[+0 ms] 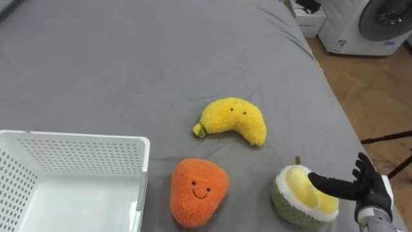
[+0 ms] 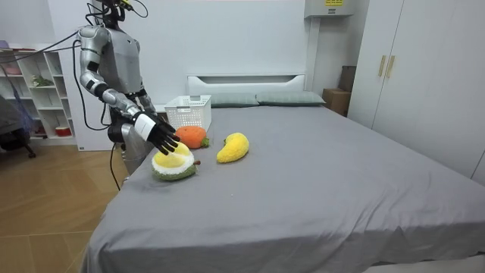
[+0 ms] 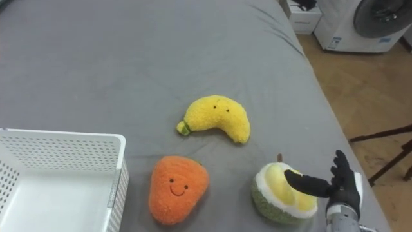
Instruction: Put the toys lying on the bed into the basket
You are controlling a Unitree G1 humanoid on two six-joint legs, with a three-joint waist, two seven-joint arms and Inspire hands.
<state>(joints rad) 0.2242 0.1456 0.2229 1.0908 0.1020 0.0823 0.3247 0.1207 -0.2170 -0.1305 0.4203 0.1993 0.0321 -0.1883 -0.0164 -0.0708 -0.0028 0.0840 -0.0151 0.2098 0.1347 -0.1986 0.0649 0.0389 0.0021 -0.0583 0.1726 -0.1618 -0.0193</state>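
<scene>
Three plush toys lie on the grey bed [image 1: 161,58]: a yellow banana [image 1: 233,120] in the middle, an orange fruit with a smiling face [image 1: 197,190] in front of it, and a green and yellow durian [image 1: 302,196] at the right near the bed's edge. My right hand [image 1: 367,183] is open at the durian's right side, its thumb lying across the yellow top and its fingers spread and straight. In the room view my right hand [image 2: 157,133] reaches over the durian [image 2: 174,162] from beside the bed.
A white perforated basket [image 1: 77,154] stands at the lower left, beside the orange toy. The bed's right edge runs close by the durian, with wooden floor and a washing machine [image 1: 370,22] beyond. Two pillows [image 2: 288,98] lie at the headboard.
</scene>
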